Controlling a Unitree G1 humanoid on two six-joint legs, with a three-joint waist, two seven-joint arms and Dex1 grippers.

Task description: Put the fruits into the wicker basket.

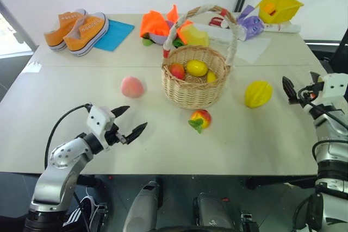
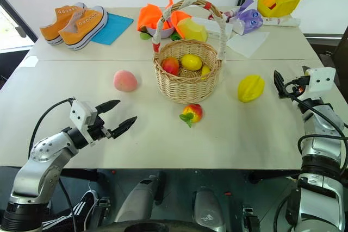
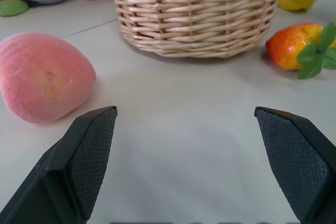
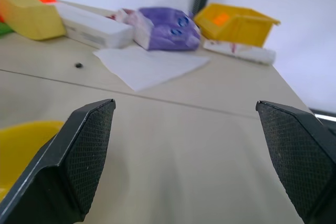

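The basket (image 1: 193,82) stands mid-desk with a lemon (image 1: 197,68) and an apple (image 1: 177,71) inside. On the desk (image 1: 163,134) lie the peach (image 1: 132,87) to its left, the leafed fruit (image 1: 200,119) just in front, and the starfruit (image 1: 258,94) to its right. The left gripper (image 1: 130,121) hovers near the peach and the right gripper (image 1: 291,92) beside the starfruit, both with jaws spread and empty.
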